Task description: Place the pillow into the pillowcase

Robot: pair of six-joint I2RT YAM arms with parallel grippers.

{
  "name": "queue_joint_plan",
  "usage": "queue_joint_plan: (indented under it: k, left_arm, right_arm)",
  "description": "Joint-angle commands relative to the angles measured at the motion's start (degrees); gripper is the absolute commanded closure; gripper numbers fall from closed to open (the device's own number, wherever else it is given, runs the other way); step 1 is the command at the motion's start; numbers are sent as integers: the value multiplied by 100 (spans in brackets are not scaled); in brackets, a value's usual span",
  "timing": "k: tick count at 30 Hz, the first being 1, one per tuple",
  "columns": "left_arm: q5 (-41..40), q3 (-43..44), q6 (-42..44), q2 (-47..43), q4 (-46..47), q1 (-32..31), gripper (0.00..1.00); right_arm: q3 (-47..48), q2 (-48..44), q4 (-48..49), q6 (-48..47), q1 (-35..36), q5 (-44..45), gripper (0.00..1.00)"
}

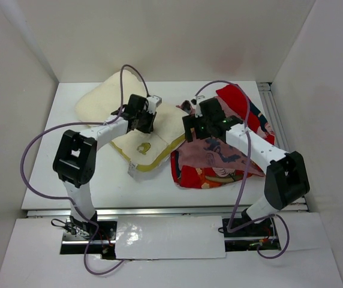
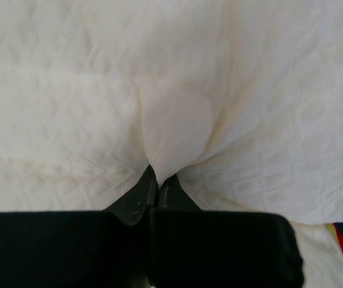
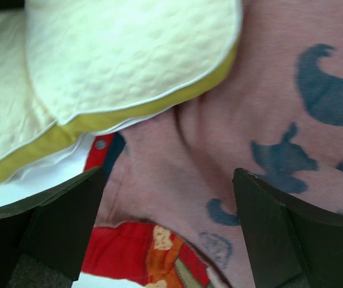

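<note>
Pinching, left claw (image 2: 158,180): jaws clenched on a fold of the pillow (image 2: 69,90). The cream fabric gathers into a puckered ridge rising from the fingertips.
Reason for hold: a pinch in the soft top face gives, I judge, a handle for lifting or dragging the cushion toward the case.
Right claw (image 3: 170,180): released, jaws spread wide with nothing between them. It is poised over the pillowcase (image 3: 291,150), faded pink side with dark marks beneath. Whether it touches the cloth: cannot tell.
Reason for pose: probably seeking an edge of the case so the mouth can be held open.
Pillow position: far-left part of the worktop (image 1: 57,174), reaching toward the middle. The corner with the yellow emblem (image 1: 141,146) points at the near edge.
Pillowcase position: right half of the worktop, crumpled, pink reverse uppermost. Red print shows along its near side and toward the far-right corner.
Relation: the pillow's yellow-edged corner sits over the case's left margin.
Task state: pillow wholly outside, insertion not yet begun.
Risk: a thin pinch may slip under load.
</note>
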Motion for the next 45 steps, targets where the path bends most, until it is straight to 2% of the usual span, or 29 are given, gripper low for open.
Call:
queue_joint_plan:
  k: [1, 5, 8, 10, 11, 15, 20, 24, 25, 29, 31, 36, 40, 45]
  left_arm:
    - [-1284, 4, -1241, -542, -599, 387, 100]
    - [-2145, 593, -2585, -984, -1863, 942, 100]
    - [-2612, 515, -3236, -1397, -2303, 1188, 100]
    - [-2614, 182, -3467, -1756, -2305, 1303, 100]
    - [-2422, 94, -3529, -1871, -2305, 1408, 100]
    - [-2473, -179, -3582, -2355, -2244, 1409, 100]
    - [-2342, -566, -3459, -2742, -1928, 1347, 100]
    - [-2228, -829, -3188, -2874, -1726, 1234, 100]
    - [-2175, -891, -3187, -2935, -1673, 1163, 100]
    - [-1780, -1269, -2889, -3190, -1252, 1022, 100]
    - [-1604, -1462, -2713, -3296, -1005, 873, 100]
    - [-1716, -1577, -2493, -3367, -890, 374, 100]
    - [-1805, -1577, -2440, -3367, -838, 100, 100]
    - [-1963, -1577, -2493, -3235, -943, -199, 100]
  right_arm:
    - [55, -93, -139, -241, 436, 122, 6]
    - [-94, -93, 70, -242, 770, 430, 11]
    - [-209, -145, 440, -408, 1042, 501, 20]
    - [-262, -93, 659, -618, 1270, 422, 24]
    - [-314, -14, 738, -794, 1350, 422, 26]
    - [-314, 424, 1125, -918, 1403, 588, 31]
    - [203, 1181, 1126, -1059, 1350, 790, 32]
    - [503, 1647, 871, -928, 1289, 984, 40]
    - [503, 1648, 871, -927, 1237, 984, 43]
    - [214, 1499, 1108, -691, 1236, 1072, 72]
    - [143, 1271, 1187, -637, 1236, 1221, 100]
    - [-94, 533, 1319, -250, 1184, 1344, 100]
    - [-218, -47, 1442, -84, 1131, 730, 100]
    - [-113, -566, 1136, 144, 1131, 659, 100]
